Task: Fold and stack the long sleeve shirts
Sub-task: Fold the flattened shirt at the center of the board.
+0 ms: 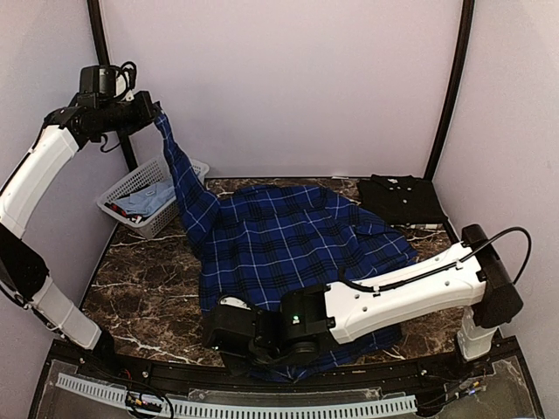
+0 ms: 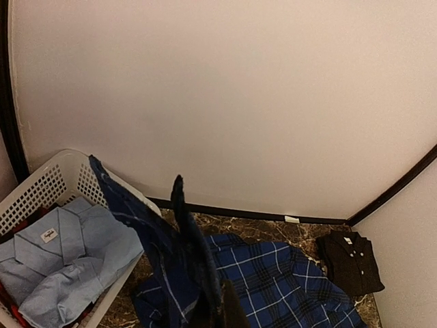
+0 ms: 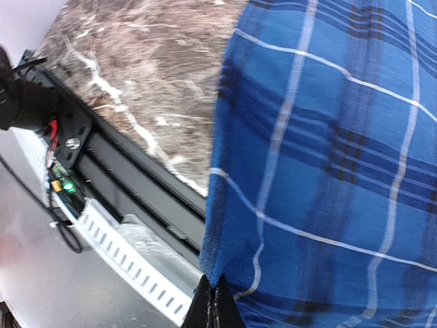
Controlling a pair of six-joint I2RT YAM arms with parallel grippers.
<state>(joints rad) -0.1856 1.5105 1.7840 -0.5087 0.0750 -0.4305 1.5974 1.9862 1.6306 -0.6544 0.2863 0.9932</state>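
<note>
The blue plaid shirt [image 1: 279, 244] lies spread across the middle of the marble table. My left gripper [image 1: 155, 113] is shut on one sleeve and holds it high above the basket, so the sleeve [image 2: 171, 266] hangs taut down to the shirt body [image 2: 287, 283]. My right gripper [image 1: 229, 336] is shut on the shirt's near hem [image 3: 220, 273] at the table's front edge; the plaid fills the right half of the right wrist view [image 3: 328, 150]. The black shirt [image 1: 402, 199] lies folded at the back right, also in the left wrist view [image 2: 349, 263].
A white lattice basket [image 1: 131, 186] with a light blue shirt [image 2: 61, 260] stands at the back left. Black corner posts [image 1: 450, 87] rise at the back. A black rail and white cable strip [image 3: 116, 239] run along the table's front edge.
</note>
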